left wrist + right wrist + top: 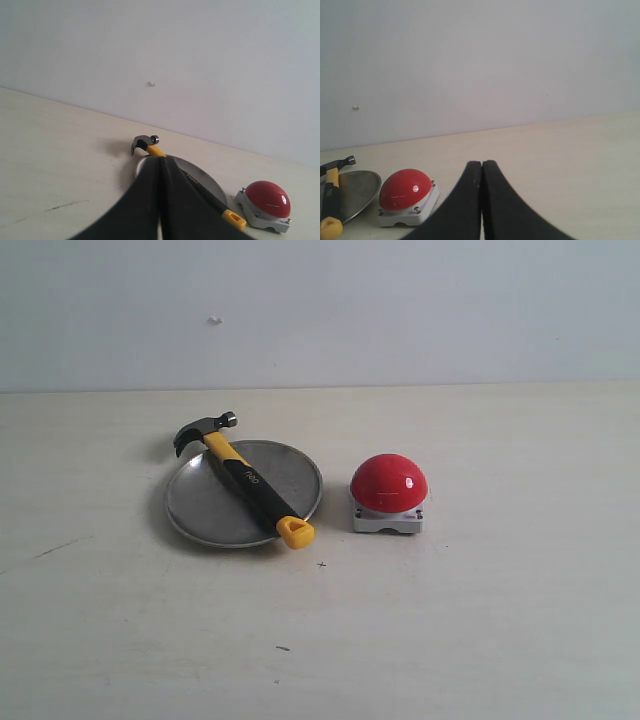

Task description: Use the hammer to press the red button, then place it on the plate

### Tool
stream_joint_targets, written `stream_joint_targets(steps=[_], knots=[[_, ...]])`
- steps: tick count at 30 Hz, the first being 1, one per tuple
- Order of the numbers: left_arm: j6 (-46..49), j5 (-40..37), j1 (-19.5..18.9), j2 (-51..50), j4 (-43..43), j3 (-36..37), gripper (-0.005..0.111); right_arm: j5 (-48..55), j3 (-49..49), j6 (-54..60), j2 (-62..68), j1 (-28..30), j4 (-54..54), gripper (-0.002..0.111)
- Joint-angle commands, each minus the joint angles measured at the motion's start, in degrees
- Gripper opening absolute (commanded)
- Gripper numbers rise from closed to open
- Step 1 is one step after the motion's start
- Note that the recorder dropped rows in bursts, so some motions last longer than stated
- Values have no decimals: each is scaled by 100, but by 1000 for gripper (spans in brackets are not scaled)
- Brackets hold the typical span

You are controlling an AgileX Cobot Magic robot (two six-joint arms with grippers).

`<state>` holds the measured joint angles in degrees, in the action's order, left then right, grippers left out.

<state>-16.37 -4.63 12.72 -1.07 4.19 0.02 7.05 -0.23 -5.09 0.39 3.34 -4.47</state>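
Observation:
The hammer [243,477] lies slantwise across the plate [200,510], its dark head past the far rim and its yellow looped end over the near rim. To the right of the plate stands the red button [389,483] on its grey-white base. Neither arm shows in the exterior view. In the left wrist view my left gripper [160,161] is shut with nothing in it, well short of the hammer [150,146], the plate [207,183] and the red button [268,198]. My right gripper [482,163] is also shut and empty, with the red button [405,189], plate [357,187] and hammer [332,192] off to one side.
A pale wooden table [480,620] carries everything, with a plain white wall [400,300] behind it. A few small dark marks [283,648] dot the tabletop near the front.

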Motion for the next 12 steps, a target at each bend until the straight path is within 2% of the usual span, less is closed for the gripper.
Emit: stream_joint_targets(steps=[1,12], knots=[[10,-3,-11,39,30,-2,0,12,23,-12,-39,35,5,0],[10,-3,-11,39,30,-2,0,12,23,-37,-39,35,6,0]])
